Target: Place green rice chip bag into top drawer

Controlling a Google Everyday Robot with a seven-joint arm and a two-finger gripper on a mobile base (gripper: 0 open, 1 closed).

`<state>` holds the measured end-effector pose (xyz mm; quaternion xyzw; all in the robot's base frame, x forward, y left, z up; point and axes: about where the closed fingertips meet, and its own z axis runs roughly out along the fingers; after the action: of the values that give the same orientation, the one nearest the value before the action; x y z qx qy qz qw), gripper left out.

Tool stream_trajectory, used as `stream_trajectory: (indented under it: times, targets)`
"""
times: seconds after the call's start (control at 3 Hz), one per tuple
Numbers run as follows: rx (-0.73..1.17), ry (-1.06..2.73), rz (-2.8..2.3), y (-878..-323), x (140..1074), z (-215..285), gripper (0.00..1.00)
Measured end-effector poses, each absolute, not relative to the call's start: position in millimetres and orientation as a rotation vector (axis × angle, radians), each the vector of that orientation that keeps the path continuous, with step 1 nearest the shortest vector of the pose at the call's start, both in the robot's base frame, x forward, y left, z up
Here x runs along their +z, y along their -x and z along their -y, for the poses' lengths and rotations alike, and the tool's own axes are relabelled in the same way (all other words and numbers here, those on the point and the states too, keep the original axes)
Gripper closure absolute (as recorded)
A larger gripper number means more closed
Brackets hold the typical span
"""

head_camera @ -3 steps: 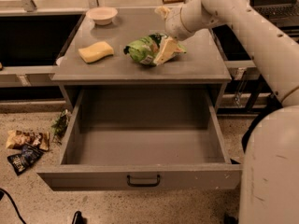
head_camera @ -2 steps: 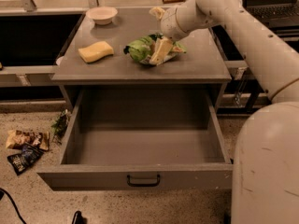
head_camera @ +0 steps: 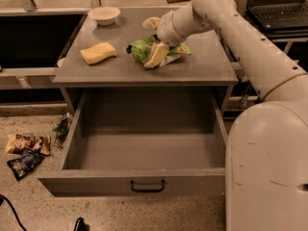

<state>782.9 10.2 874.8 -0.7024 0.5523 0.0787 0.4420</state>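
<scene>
The green rice chip bag [head_camera: 138, 49] lies crumpled on the grey cabinet top, right of centre. My gripper [head_camera: 154, 39] reaches down over it from the right. One cream finger [head_camera: 157, 56] rests across the front of the bag and the other [head_camera: 151, 22] stands behind it, so the fingers are spread around the bag. The bag sits on the surface. The top drawer [head_camera: 96, 186] is pulled fully out below, its inside bare, with a dark handle [head_camera: 147, 186] at the middle of its front panel.
A yellow sponge [head_camera: 97, 52] lies on the cabinet top to the left. A white bowl [head_camera: 104, 15] stands at the back left. Small snack bags [head_camera: 25, 151] lie on the floor at left. A laptop [head_camera: 279, 4] sits at the back right.
My gripper has shifted a little to the left and now sits more squarely over the green bag. The bag, sponge and drawer have not moved.
</scene>
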Motion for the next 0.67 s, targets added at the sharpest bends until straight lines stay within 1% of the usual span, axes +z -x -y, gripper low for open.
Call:
stream_trajectory:
  times: [0.33,0.67]
  targets:
    - [0.232,1.744,-1.380,-780.9,868.6,-14.2,0.42]
    - [0.240,1.703,-1.376,-773.8,877.9,-7.2,0.65]
